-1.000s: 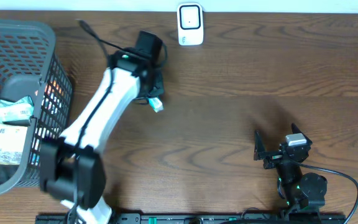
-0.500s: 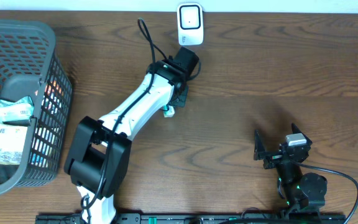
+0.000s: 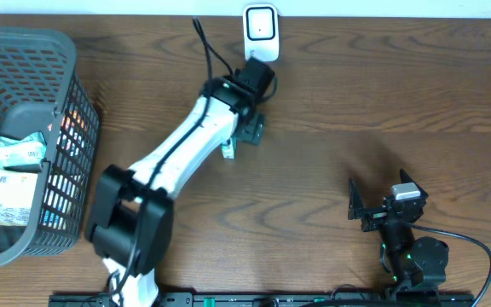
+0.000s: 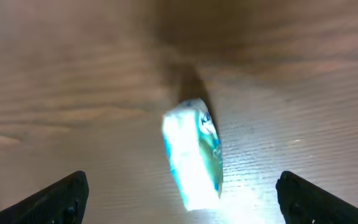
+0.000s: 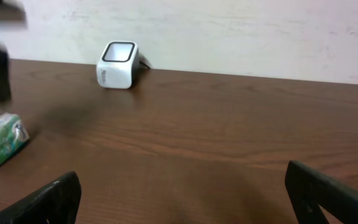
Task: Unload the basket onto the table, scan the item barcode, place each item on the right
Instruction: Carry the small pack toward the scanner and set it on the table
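Observation:
The item, a small white and teal packet (image 3: 228,151), lies on the wooden table in front of the white barcode scanner (image 3: 261,32). My left gripper (image 3: 247,130) hangs over it, open; in the left wrist view the packet (image 4: 192,155) sits free between the wide-spread fingertips (image 4: 67,194), brightly lit. The right wrist view shows the packet (image 5: 2,142) at the far left and the scanner (image 5: 117,65) against the back wall. My right gripper (image 3: 356,205) rests open and empty near the front right (image 5: 185,193). No barcode is readable.
A dark mesh basket (image 3: 32,44) stands at the left edge with several packaged goods (image 3: 14,152) inside. The left arm stretches diagonally from the front left up to the scanner area.
The left arm swung right toward the scanner with the packet, then its jaws opened and let the packet go onto the table. The right arm has not moved.

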